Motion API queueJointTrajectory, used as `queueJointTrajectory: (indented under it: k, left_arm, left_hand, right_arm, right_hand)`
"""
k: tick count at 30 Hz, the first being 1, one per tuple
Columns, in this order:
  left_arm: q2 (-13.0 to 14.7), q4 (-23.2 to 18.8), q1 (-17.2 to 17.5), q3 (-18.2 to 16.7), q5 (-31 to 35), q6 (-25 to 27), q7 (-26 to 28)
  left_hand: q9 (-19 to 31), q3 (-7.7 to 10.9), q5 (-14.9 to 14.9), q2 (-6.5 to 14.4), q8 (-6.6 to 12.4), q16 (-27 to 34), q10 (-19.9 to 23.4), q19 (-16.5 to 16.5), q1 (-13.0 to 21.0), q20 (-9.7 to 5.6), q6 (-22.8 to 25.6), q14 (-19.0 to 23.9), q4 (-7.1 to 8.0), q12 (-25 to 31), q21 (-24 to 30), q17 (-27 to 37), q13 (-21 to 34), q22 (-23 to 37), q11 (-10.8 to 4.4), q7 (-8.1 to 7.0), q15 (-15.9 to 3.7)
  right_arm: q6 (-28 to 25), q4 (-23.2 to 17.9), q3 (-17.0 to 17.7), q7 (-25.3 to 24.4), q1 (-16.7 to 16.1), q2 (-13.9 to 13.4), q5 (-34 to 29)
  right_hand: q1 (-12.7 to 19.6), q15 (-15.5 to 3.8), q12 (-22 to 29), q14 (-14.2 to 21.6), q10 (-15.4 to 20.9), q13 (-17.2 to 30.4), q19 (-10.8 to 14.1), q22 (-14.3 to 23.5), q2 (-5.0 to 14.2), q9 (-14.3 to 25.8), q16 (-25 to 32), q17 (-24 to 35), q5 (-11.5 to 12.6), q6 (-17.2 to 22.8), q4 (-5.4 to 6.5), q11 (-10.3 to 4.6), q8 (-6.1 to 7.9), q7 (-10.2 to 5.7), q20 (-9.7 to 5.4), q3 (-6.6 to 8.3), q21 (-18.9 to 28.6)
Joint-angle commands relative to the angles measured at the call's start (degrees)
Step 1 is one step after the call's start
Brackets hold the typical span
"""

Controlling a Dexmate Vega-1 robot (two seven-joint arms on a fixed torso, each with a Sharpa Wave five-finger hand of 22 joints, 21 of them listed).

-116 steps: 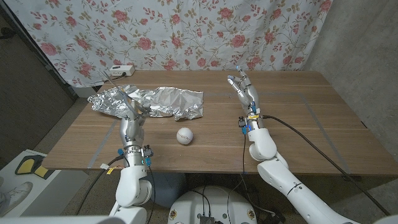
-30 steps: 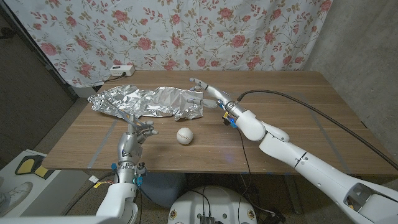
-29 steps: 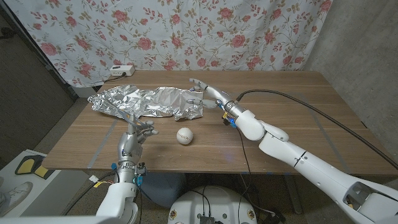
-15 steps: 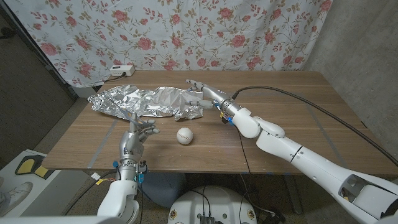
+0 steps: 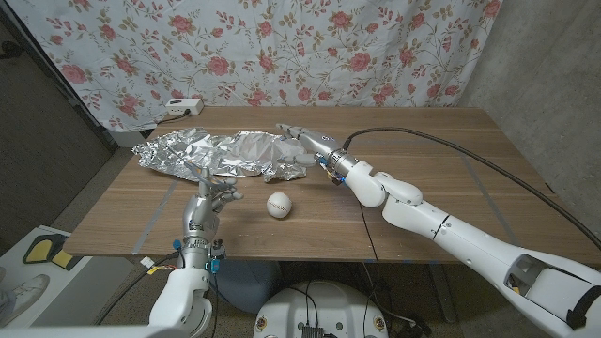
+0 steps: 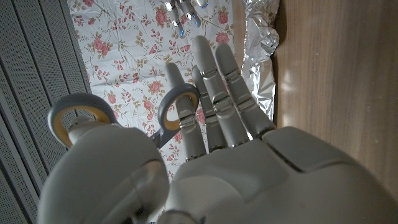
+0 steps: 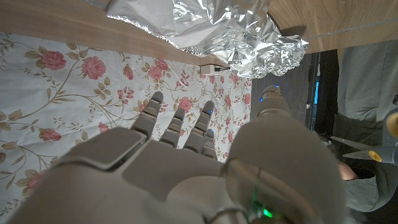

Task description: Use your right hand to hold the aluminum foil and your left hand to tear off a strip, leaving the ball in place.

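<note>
Reaching over the crumpled aluminum foil [image 5: 225,153], right hand [image 5: 302,141] spread, apparently not pressing yet. Left hand [image 5: 205,194] holding scissors, beside ball [image 5: 277,204]. Foil's light, tears easily; pin right end, pinch left edge.

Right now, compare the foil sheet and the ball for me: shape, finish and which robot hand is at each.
The aluminum foil is a long, crumpled sheet lying low on the table; the ball is small and round. The foil is shiny silver; the ball is matte white. The right robot hand reaches over the foil's right end, while the left robot hand stands beside the ball, apart from it. Both rest on the table.
</note>
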Motion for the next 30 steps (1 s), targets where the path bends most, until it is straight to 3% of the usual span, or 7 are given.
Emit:
queueJointTrajectory:
  k: [1, 18, 23, 30]
  left_arm:
    - [0.68, -0.59, 0.09, 0.35, -0.43, 0.81, -0.02]
    - [1.74, -1.18, 0.95, 0.47, -0.74, 1.42, -0.38]
    - [2.28, -1.34, 0.87, 0.47, -1.3, 1.86, -0.85]
    - [2.53, -1.28, 0.55, 0.56, -1.66, 2.11, -1.0]
  left_hand:
    - [0.24, -0.01, -0.19, 0.34, -0.21, 0.36, 4.28, 0.18, -0.11, 0.34, -0.4, 0.43, 0.45, 5.8, 0.48, 0.06, 0.37, 0.36, -4.01, 1.25, 0.04]
    - [0.93, -0.04, -0.38, 0.45, -0.71, 0.83, 4.07, 0.13, 0.02, 0.3, -0.19, 0.45, 0.82, 6.01, 1.05, 0.17, 0.81, 0.58, -3.95, 1.27, 0.07]
    - [1.14, -0.08, -0.44, 0.38, -0.94, 0.87, 3.89, 0.11, 0.09, 0.33, -0.32, 0.37, 0.9, 5.85, 1.14, 0.08, 0.67, 0.51, -3.88, 1.2, 0.05]
    - [1.34, -0.13, -0.51, 0.35, -1.15, 1.06, 4.07, 0.05, 0.1, 0.19, 0.01, 0.45, 1.08, 5.91, 1.5, 0.08, 0.64, 0.76, -3.88, 1.29, 0.03]
  right_arm:
    - [-1.35, 0.95, -2.39, -0.31, 1.71, 0.05, -4.67]
    - [-2.44, 3.52, -5.91, 0.42, 4.13, 0.55, -11.09]
    - [-2.21, 4.64, -6.53, 0.53, 4.76, 1.08, -11.39]
    - [-2.72, 5.98, -8.2, 1.74, 6.48, 1.61, -13.83]
  right_hand:
    - [0.13, -6.13, -0.1, 0.07, 0.22, 0.19, 0.06, 0.32, 0.77, -0.03, 0.4, 0.21, 0.2, -0.33, -0.19, -0.1, 0.3, -0.21, -0.23, 0.13, 0.1]
    - [0.28, -4.39, -1.1, -2.9, -1.3, 0.39, -1.87, 0.26, 0.25, -0.06, -0.3, 0.45, 0.28, -2.12, -0.8, -0.05, 0.07, -0.13, 0.72, 0.06, -0.93]
    - [0.02, -6.11, -0.49, -0.67, 0.38, 0.6, -1.49, 0.2, 0.85, -0.07, 0.94, 0.78, 0.4, -2.06, -0.65, -0.49, 0.34, -0.11, 0.59, 0.26, -0.8]
    - [0.46, -5.82, -0.87, -1.15, -0.57, 0.69, -1.36, 0.18, 0.81, -0.07, 0.85, 0.86, 0.48, -1.68, -1.02, -0.31, 0.57, -0.24, 0.47, 0.42, -0.81]
